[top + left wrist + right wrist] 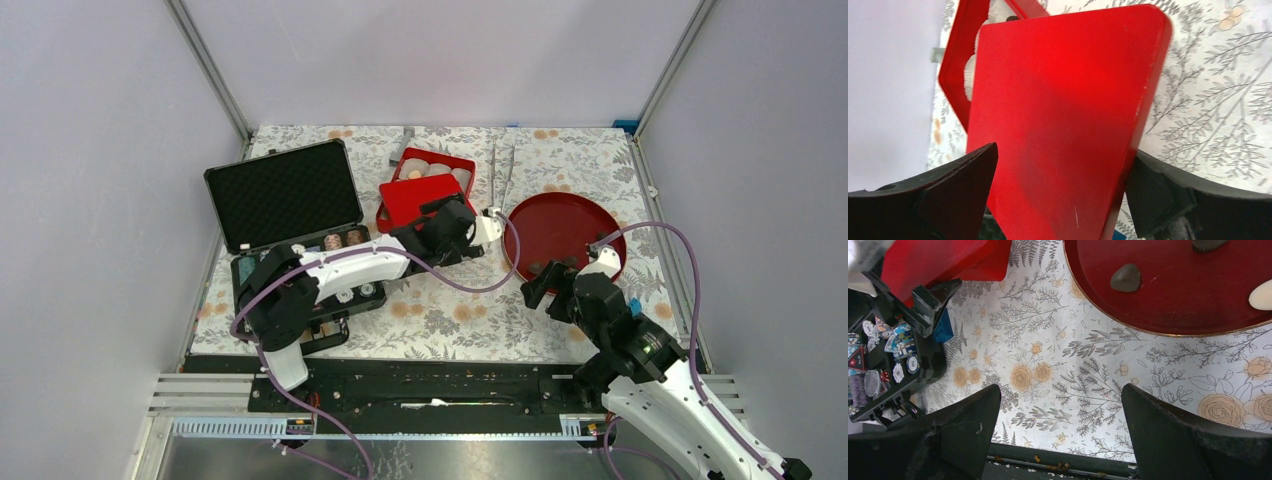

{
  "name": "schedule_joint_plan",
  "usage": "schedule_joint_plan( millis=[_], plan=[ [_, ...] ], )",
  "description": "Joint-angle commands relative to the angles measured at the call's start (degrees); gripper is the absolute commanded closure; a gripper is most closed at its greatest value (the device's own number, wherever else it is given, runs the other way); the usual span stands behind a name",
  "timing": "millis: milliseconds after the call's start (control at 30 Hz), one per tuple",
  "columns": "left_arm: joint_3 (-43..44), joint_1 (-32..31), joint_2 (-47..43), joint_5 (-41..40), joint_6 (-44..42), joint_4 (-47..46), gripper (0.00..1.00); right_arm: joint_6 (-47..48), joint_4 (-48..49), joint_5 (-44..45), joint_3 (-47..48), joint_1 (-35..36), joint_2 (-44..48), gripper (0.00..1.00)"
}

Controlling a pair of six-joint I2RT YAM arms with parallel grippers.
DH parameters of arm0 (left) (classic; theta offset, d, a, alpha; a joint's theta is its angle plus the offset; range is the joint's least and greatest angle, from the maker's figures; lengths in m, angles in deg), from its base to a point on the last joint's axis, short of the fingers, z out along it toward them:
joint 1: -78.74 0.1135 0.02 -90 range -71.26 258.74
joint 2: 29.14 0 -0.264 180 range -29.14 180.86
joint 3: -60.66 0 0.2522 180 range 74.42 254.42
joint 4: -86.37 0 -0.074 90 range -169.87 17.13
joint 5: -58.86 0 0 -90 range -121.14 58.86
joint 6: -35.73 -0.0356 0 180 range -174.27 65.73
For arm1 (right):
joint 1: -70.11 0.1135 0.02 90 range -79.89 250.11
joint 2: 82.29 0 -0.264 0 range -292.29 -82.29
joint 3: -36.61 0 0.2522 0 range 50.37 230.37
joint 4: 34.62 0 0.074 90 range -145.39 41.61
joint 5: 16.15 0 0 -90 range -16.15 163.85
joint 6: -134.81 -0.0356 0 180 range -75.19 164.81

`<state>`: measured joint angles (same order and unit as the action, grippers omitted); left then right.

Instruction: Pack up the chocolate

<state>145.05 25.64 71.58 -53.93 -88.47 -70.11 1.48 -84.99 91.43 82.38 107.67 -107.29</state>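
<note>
Red lid (pixel 1063 90) between open L gripper (pixel 1063 155) fingers, arm outstretched; R gripper (pixel 1060 390) agape.

Chocolate: three small irregular lumps in the right wrist view, all lying loose on the dark red round tray (pixel 1173 300) near its near rim. Dark brown lump (pixel 1126 278) is fully visible. Second dark lump (pixel 1208 244) is cut by the top edge, pale tan lump (pixel 1262 294) by the right edge. All apart, none touching.
</note>
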Motion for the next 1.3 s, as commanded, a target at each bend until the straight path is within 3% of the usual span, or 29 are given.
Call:
schedule_joint_plan(
  millis=[0,233,533,633,767,933,1267],
  plan=[
    [4.68,1.29,-0.40,9.69,6.92,6.08,0.02,-0.31,-0.84,2.87,1.69,0.33,0.45,0.03],
    [10.44,4.72,2.09,15.61,13.82,13.69,0.01,-0.14,-0.43,2.79,1.33,0.33,0.14,0.03],
    [14.49,6.88,-0.84,19.91,19.03,14.33,0.01,0.41,-0.08,2.60,1.95,0.35,-1.29,0.03],
    [15.64,10.44,-3.31,22.46,25.51,13.63,0.01,0.70,1.32,1.39,1.49,0.40,-2.29,0.03],
    [19.24,20.46,-2.86,32.66,43.25,14.71,0.01,1.83,4.77,-1.15,1.03,0.36,-4.85,0.03],
    [19.78,30.45,0.97,37.13,54.54,12.49,0.01,7.31,14.55,-8.01,2.49,0.40,-14.67,0.03],
    [34.82,36.84,16.02,35.52,59.46,18.10,0.01,15.53,28.63,-21.38,10.09,0.38,-41.04,0.00]
  ],
)
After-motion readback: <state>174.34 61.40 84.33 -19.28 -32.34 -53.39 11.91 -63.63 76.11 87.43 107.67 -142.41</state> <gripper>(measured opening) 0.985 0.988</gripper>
